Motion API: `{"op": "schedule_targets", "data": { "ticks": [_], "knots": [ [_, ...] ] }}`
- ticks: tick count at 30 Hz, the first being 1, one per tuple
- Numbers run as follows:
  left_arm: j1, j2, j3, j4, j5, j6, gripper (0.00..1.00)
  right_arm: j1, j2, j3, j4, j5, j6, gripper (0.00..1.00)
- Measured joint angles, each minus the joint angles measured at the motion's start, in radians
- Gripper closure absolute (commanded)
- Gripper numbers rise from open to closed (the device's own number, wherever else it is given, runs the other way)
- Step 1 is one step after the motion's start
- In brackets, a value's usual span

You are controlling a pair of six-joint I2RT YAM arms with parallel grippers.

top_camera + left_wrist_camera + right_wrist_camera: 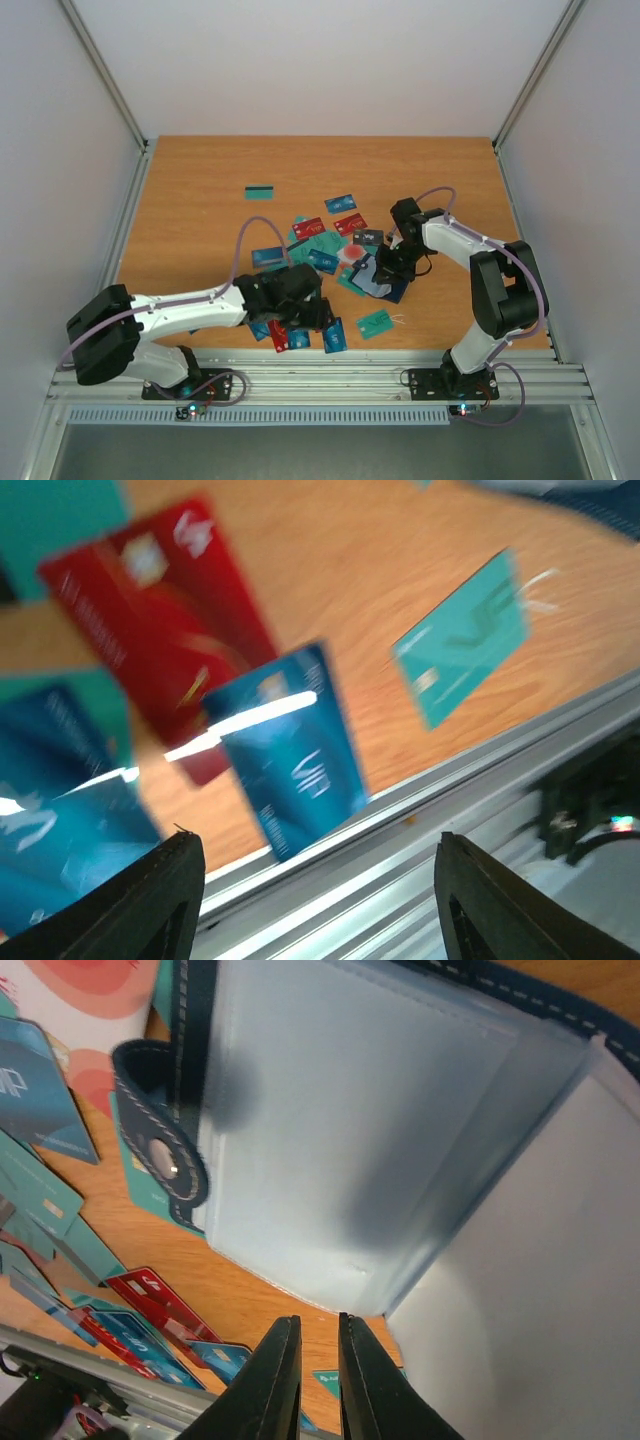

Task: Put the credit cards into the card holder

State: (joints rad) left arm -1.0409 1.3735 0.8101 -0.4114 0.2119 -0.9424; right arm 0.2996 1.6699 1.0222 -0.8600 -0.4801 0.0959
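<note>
The credit cards lie scattered on the wood table, most in a pile (322,245) at the middle. The dark navy card holder (378,284) lies open right of the pile. My right gripper (388,262) is over it. In the right wrist view its light blue inside (340,1130) and clasp tab (160,1150) fill the frame. The right gripper (320,1320) is nearly closed at the flap's lower corner, with wood and the corner of a teal card showing in the slit. My left gripper (305,312) is open and empty (318,865) over a blue card (290,750), a red card (160,610) and a teal card (465,635).
A teal card with a dark stripe (260,192) lies alone at the back left. A teal card (374,323) and a blue card (335,336) lie close to the metal rail (320,378) along the table's front edge.
</note>
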Motion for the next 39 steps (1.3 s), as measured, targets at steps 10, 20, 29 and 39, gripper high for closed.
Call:
{"op": "schedule_targets", "data": {
  "ticks": [10, 20, 29, 39],
  "knots": [
    [-0.193, 0.004, -0.15, 0.083, -0.139, -0.299, 0.35, -0.019, 0.0, -0.098, 0.045, -0.066, -0.031, 0.86],
    [-0.294, 0.106, -0.158, 0.189, -0.246, -0.579, 0.36, -0.063, 0.001, -0.099, 0.049, -0.095, -0.061, 0.87],
    [-0.341, 0.171, -0.168, 0.261, -0.313, -0.738, 0.41, -0.071, 0.001, -0.101, 0.049, -0.108, -0.066, 0.87],
    [-0.363, 0.201, -0.182, 0.357, -0.374, -0.828, 0.54, -0.077, 0.001, -0.105, 0.049, -0.121, -0.07, 0.88]
  ]
}}
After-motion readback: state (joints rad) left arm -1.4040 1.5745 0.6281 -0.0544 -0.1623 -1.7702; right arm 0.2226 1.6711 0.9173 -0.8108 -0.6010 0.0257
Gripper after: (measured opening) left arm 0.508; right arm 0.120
